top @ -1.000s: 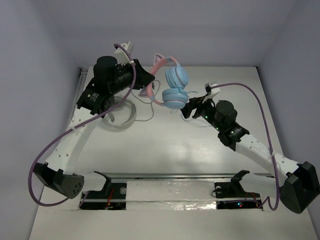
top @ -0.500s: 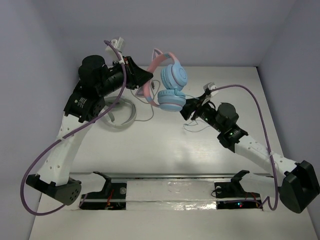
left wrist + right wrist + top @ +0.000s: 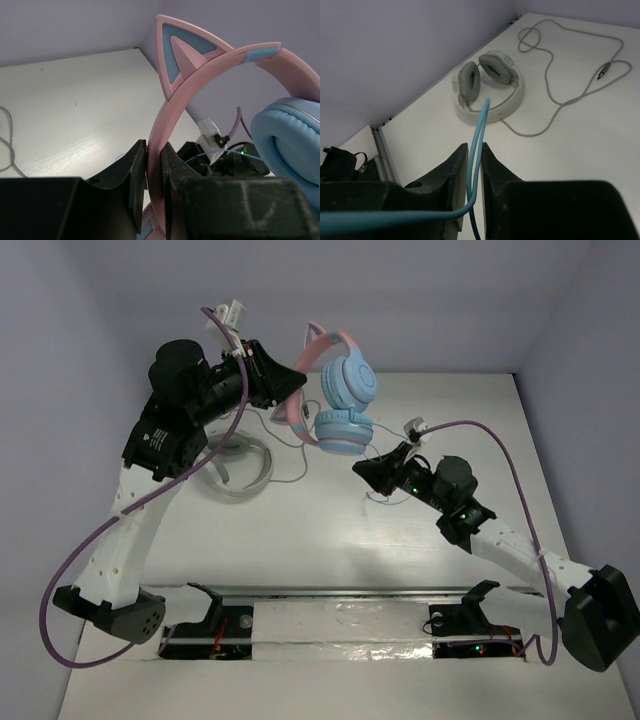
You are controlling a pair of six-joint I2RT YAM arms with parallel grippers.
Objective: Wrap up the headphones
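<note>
On the table's left, spare set: grey-white headset [image 3: 240, 468] and loose grey cable [image 3: 570, 60] lie on the table [image 3: 330, 540]; not ours.
left gripper [image 3: 154, 150]: clamped on the pink headband [image 3: 200, 85], which we see pinched between both jaws.
headphones [image 3: 343, 400]: held up off the table, over its far middle, earcups toward the right arm.
light-blue cable [image 3: 479, 125]: drops from the earcups to the right gripper.
right gripper [image 3: 475, 150]: jaws nipped together on the light-blue cable.
progress: we judge early; lift and cable catch done, no turns visible round the headphones, all winding left.
</note>
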